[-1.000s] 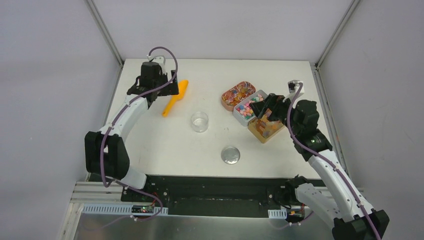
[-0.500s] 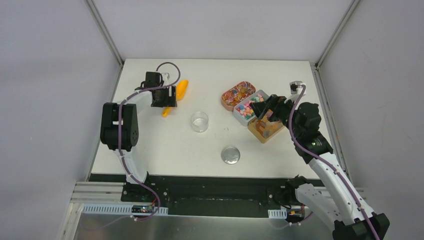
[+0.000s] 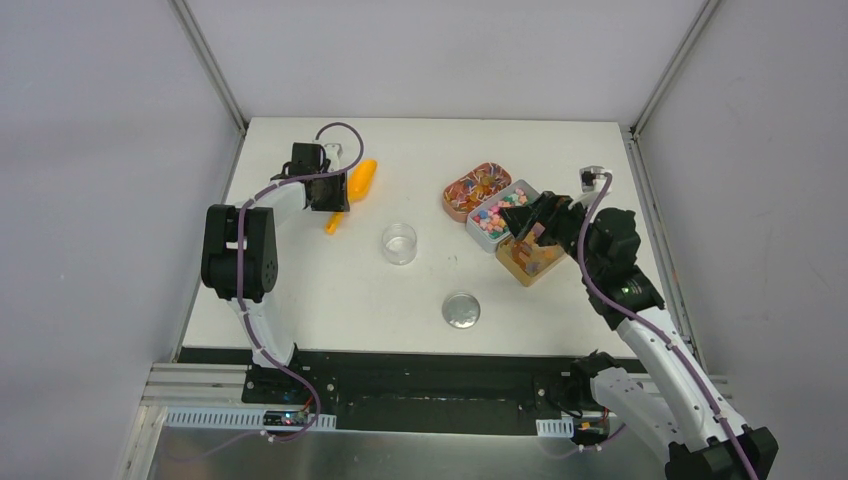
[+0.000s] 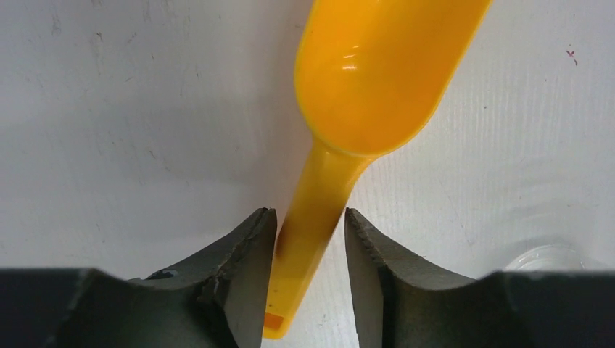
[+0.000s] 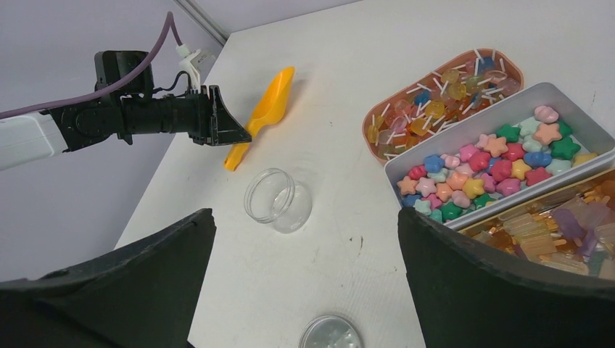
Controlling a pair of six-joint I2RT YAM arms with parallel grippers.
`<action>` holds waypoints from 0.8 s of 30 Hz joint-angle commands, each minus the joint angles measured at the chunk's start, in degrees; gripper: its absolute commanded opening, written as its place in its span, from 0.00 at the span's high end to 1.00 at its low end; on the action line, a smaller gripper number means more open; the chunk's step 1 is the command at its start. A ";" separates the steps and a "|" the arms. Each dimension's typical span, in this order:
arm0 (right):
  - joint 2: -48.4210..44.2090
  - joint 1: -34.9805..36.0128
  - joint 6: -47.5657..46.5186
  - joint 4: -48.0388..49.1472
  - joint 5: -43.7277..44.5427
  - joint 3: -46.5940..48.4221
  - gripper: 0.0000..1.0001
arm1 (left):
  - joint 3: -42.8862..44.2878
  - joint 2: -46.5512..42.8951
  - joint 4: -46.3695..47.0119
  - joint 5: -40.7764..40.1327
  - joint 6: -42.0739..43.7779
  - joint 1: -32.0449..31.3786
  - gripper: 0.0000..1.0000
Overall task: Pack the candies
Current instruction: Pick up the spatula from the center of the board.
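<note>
Left of the clear round plastic jar, the orange plastic scoop lies handle-first between the left gripper jaws, which are narrowed around it, clamping unclear.

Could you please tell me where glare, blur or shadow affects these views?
Top external view: even light, soft shadows, the orange plastic scoop clear. Left wrist view: white glare spots inside the scoop's bowl, its handle shaded beside the dark left fingers. Right wrist view: the black right fingers blurred, the colourful star-shaped candies crisp.

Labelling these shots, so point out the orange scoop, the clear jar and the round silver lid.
orange scoop [image 4: 377,80], left wrist view, bowl.
clear jar [image 3: 399,243], top view, base.
round silver lid [image 3: 461,311], top view, centre.
</note>
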 commanded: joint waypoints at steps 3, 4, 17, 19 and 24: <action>-0.87 0.19 2.61 3.85 -0.15 -0.48 0.01 | 0.44 -1.20 2.24 0.60 1.34 0.08 0.66; -0.81 0.23 3.00 4.02 -0.45 -0.58 0.01 | 0.32 -1.14 2.28 0.71 2.31 0.08 0.65; -0.97 0.19 5.13 6.49 -2.31 -2.06 0.01 | -0.06 -1.73 2.20 -0.66 2.73 -0.01 0.82; -0.86 0.21 5.89 6.72 -2.50 -2.21 0.01 | 0.03 -2.32 2.13 -1.72 2.28 -0.01 0.88; 0.59 0.20 10.20 9.16 -4.70 -3.14 0.02 | 0.68 -5.64 1.08 -1.21 2.05 -0.01 0.98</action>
